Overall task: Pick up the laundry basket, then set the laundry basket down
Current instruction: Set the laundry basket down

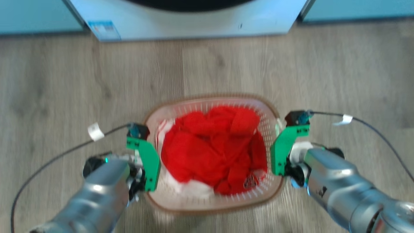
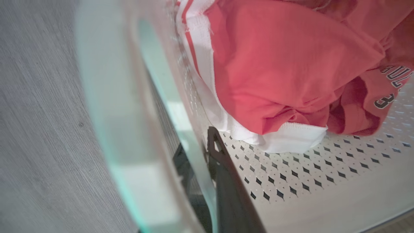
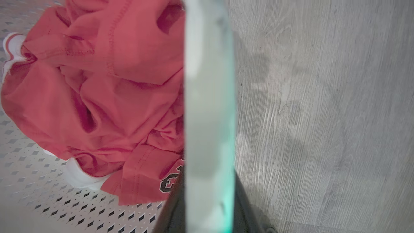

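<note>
Your head camera looks steeply down from above the laundry basket [image 1: 200,106], with the washer [image 1: 194,22] at the far edge and wood floor [image 1: 64,81] all round. Left wrist camera: pressed close against the basket's left handle [image 2: 106,97], facing down into the basket. Right wrist camera: same, tight on the right handle [image 3: 208,97]. All three share the red garment [image 1: 210,145] and the basket's perforated inside.

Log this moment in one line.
left gripper: shut on laundry basket | right gripper: shut on laundry basket | contents: red garment | ahead: washer
</note>
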